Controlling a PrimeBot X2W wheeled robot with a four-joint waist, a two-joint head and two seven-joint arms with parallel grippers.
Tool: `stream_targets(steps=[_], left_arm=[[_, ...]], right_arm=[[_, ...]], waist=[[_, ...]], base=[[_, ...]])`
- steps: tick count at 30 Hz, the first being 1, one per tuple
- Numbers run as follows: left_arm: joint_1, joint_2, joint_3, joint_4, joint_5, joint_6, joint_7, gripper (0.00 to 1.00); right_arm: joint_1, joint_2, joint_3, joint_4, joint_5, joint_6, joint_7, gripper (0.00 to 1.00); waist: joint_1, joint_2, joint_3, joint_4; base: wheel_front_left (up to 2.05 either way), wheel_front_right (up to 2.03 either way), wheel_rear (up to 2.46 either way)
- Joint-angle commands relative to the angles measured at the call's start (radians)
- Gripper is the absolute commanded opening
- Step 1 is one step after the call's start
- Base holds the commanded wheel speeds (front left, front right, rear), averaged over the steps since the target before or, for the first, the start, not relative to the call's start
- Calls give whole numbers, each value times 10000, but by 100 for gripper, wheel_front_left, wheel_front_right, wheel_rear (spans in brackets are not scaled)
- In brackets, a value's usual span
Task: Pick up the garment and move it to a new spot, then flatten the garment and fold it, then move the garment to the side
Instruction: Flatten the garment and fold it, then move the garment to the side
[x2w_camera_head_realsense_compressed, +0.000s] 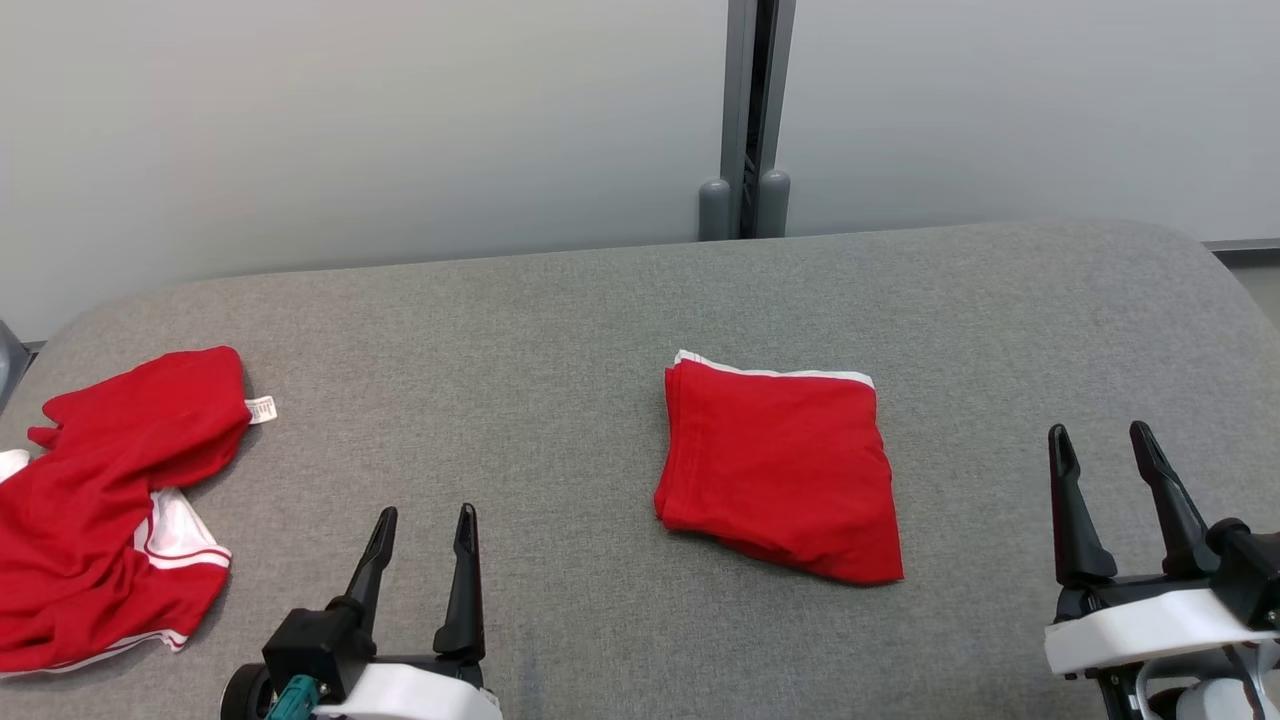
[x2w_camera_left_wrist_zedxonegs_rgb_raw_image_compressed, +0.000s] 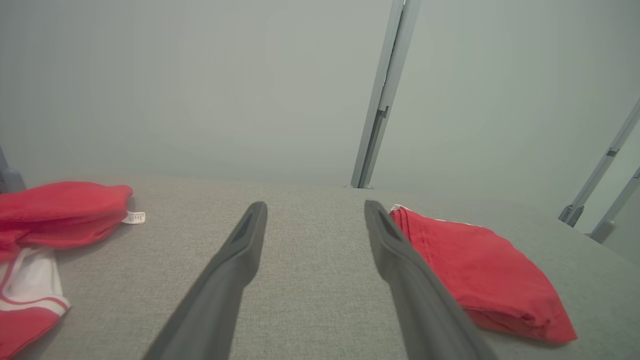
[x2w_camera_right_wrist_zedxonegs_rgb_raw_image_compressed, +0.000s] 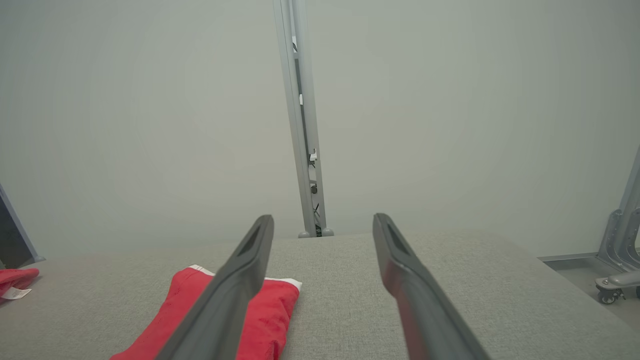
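- Where the grey table (x2w_camera_head_realsense_compressed: 600, 320) reaches about mid-width, the garment (x2w_camera_head_realsense_compressed: 780, 470) lies folded into a flat, roughly square red packet. It is soft knit, with a white band along its far edge.
- The left hand (x2w_camera_head_realsense_compressed: 425, 513) hovers nearer the robot and to the garment's left, clear of it. Its two dark tapered fingers are spread with nothing between them.
- The right hand (x2w_camera_head_realsense_compressed: 1099, 430) hangs just right of the garment, fingers likewise spread and empty, with a white shell at its base.
- A heap (x2w_camera_head_realsense_compressed: 100, 500) of crumpled red cloth with white panels and thin white stripes lies at the table's left edge, well apart from the garment. A small white label (x2w_camera_head_realsense_compressed: 261, 408) pokes out beside it.
- The table top is woven grey fabric with rounded far corners.
- Behind it stand a plain pale wall (x2w_camera_head_realsense_compressed: 350, 130) and a grey metal post (x2w_camera_head_realsense_compressed: 745, 120).
- The left wrist view, low and side-on, adds the garment's stacked layers at its corner.
- The right wrist view adds a grey frame foot on a castor (x2w_camera_right_wrist_zedxonegs_rgb_raw_image_compressed: 607, 297) on the floor, far right.
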Motion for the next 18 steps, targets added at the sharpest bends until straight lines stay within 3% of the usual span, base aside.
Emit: stream_targets(steps=[1, 18], left_arm=[[-37, 42, 5, -41, 37, 63, -45, 100], [8, 41, -70, -20, -7, 112, -45, 100]], right_arm=[[44, 0, -45, -31, -48, 0, 0, 100], [49, 29, -21, 145, -2, 0, 0, 100]], waist=[[0, 0, 7, 32], [0, 0, -26, 257]], base=[[0, 0, 0], [0, 0, 0]])
